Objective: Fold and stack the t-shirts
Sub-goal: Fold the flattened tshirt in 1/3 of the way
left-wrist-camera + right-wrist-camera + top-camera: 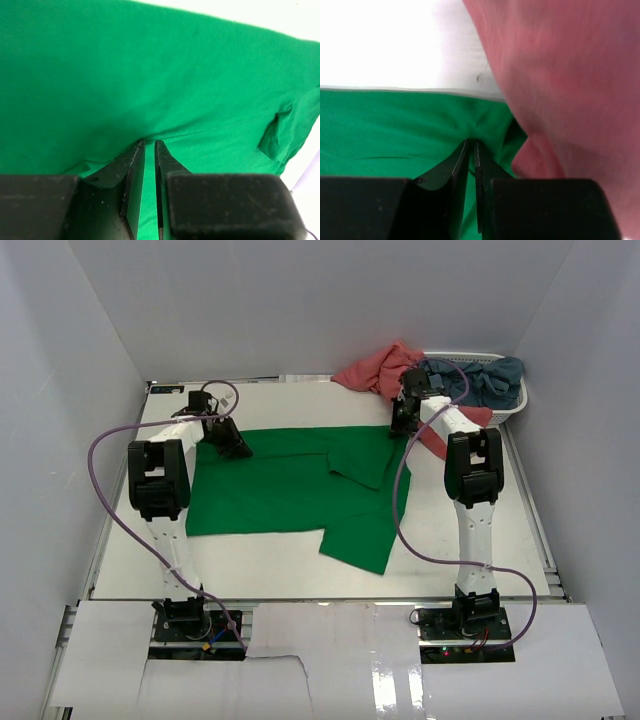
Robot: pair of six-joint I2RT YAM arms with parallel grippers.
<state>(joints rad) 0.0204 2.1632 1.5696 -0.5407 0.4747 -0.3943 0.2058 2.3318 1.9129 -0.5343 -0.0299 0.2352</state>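
Observation:
The bright green t-shirt (290,490) lies spread on the white table, with one part folded over towards the front right. My left gripper (237,448) sits at its far left edge. In the left wrist view its jaws (149,142) are slightly open at the green cloth (150,75). My right gripper (403,425) is at the far right edge, its jaws (471,142) nearly together on green cloth (395,130). The salmon-pink t-shirt (375,370) lies crumpled right beside it and fills the right part of the right wrist view (570,75). The grey-blue t-shirt (490,380) hangs in the basket.
A white slatted basket (515,410) stands at the far right corner of the table. White walls close in the table on three sides. Purple cables loop off both arms.

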